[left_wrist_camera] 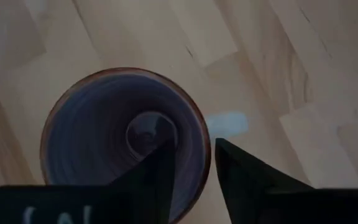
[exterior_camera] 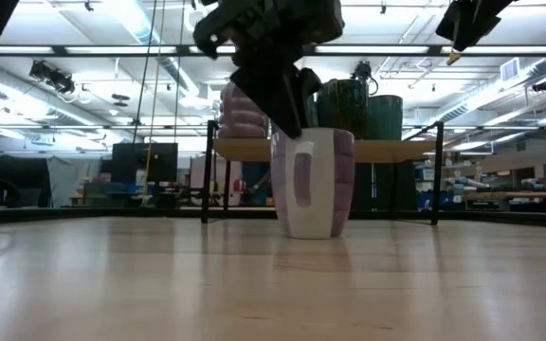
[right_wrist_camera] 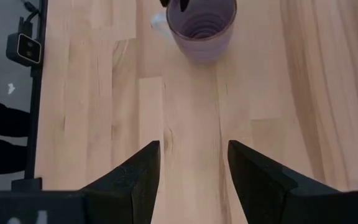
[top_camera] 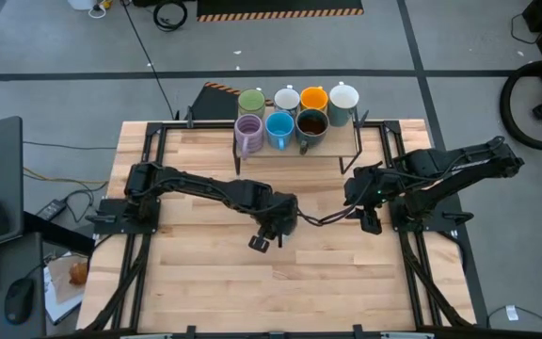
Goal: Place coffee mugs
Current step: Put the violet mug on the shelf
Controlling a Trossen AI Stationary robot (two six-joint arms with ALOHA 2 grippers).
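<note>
Left pincer (left_wrist_camera: 191, 177) is open at the rim of an empty purple mug (left_wrist_camera: 124, 140) standing on the desk (top_camera: 196, 282); right pincer (right_wrist_camera: 191, 168), near it, gapes apart.

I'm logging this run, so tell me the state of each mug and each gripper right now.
light purple mug, upright on the table, off the rack.
other seven mugs, upright on the rack, mouths up.
left gripper, at the light purple mug's rim.
right gripper, open, empty, above bare table.
</note>
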